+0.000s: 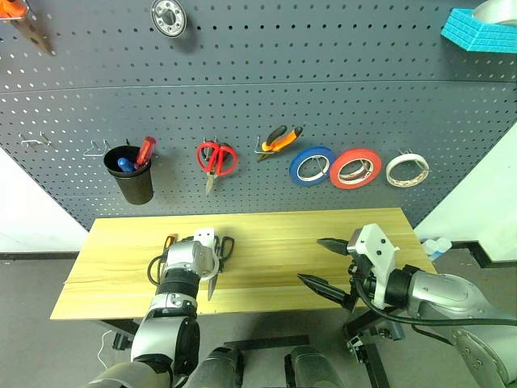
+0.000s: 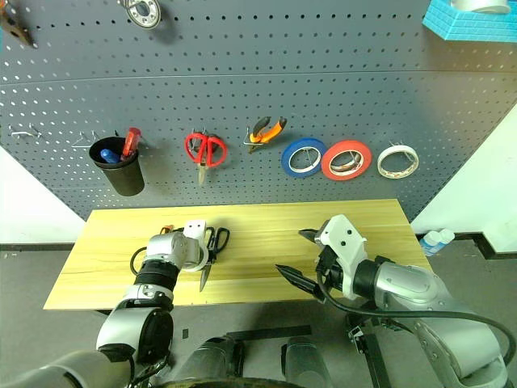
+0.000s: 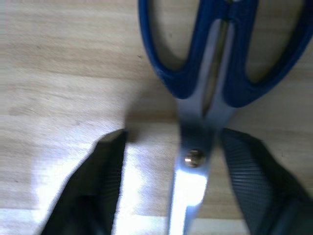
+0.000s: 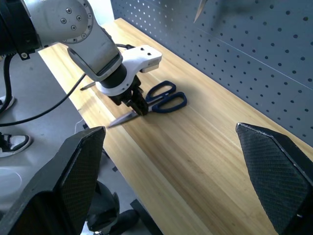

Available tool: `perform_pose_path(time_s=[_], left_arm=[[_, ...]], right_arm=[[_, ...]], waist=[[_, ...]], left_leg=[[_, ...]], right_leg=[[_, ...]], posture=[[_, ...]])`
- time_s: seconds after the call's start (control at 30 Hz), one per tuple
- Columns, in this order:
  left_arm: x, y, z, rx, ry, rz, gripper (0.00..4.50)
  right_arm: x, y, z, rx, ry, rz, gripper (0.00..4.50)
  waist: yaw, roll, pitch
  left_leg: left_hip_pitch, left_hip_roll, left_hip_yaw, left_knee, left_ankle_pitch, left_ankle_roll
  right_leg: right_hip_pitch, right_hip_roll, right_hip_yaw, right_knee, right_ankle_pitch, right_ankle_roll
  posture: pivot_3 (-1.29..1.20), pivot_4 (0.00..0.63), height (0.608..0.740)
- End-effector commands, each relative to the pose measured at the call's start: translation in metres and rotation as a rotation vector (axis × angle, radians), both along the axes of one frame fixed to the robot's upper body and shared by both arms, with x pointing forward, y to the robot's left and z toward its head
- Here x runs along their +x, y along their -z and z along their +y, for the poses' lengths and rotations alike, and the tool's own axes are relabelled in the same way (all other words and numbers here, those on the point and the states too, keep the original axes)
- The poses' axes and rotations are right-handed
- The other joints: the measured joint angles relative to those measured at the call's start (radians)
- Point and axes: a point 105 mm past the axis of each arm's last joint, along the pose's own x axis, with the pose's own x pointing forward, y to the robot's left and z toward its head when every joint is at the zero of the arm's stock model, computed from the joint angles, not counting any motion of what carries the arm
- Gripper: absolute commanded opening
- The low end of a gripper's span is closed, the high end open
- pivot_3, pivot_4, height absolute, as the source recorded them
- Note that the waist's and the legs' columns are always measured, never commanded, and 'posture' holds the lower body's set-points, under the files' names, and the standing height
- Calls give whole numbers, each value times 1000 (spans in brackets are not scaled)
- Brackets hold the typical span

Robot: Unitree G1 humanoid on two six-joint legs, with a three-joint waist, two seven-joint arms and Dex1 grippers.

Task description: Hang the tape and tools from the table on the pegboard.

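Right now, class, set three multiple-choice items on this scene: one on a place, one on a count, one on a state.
1. Where do the blue scissors lie?
A. on the table
B. in the black cup
C. on the floor

2. How many tape rolls hang on the pegboard?
A. one
B. three
C. five

3. How is the right tool?
A. shut on a roll
B. open, holding nothing
C. shut on pliers

A: they lie flat on the wood.
B: blue, red and whitish rolls.
B: its fingers stand wide apart.
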Motion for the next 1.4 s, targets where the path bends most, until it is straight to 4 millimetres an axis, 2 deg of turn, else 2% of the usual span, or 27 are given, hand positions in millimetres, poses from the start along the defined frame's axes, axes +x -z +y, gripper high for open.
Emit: perform_pose_path(time_s=[0.03,0.13,0.17,0.43,0.63,0.97,1.1,1.23,1.4], left_arm=[[-13,14,-5,-14,12,69,1561],[-15,15,-8,-25,18,78,635],[-15,15,-8,-27,19,80,589],[-17,16,-8,-31,26,85,589],[-28,15,-9,-27,84,65,589],[-30,-10,-2,129,273,-164,588],[-33,-21,-4,182,338,-275,581],[-43,-26,-8,199,385,-309,580],[-44,-42,-11,238,429,-409,580]], right_arm=[[-3,-11,6,8,-26,-57,4500],[-2,-11,6,9,-20,-60,4500],[-1,-11,6,9,-20,-61,4500],[2,-11,8,13,-11,-70,4500],[4,-9,8,9,-5,-74,4500],[7,-5,7,-3,-1,-78,4500],[8,-5,6,-6,0,-81,4500],[9,-8,3,-9,-2,-89,4500],[10,-14,-2,4,-19,-100,4500]], waist=[[0,0,0],[1,1,-1],[2,2,-1],[5,2,-1],[3,2,-1],[1,2,-1],[4,2,-1],[9,2,-1],[24,2,-1]], left_leg=[[0,0,0,-1,0,0],[0,0,0,-4,0,0],[0,0,0,-6,0,0],[0,-2,0,-11,-1,3],[0,-2,1,-12,-2,4],[-1,-2,1,-12,-2,4],[-6,-2,1,-13,-1,6],[-17,-2,1,-10,0,7],[-17,-2,1,-11,-1,8]], right_leg=[[0,0,0,-1,0,0],[1,-1,0,-6,1,1],[1,-1,0,-8,1,1],[1,-2,0,-13,3,-1],[1,-3,0,-14,2,-1],[-1,-3,1,-15,2,-1],[-5,-3,1,-15,2,-2],[-13,-3,1,-13,3,-2],[-13,-3,1,-14,3,-2]], posture=[[-135,109,717],[-135,108,717],[-134,109,717],[-132,105,717],[-128,102,717],[-122,98,717],[-121,98,717],[-121,97,717],[-118,98,717]])
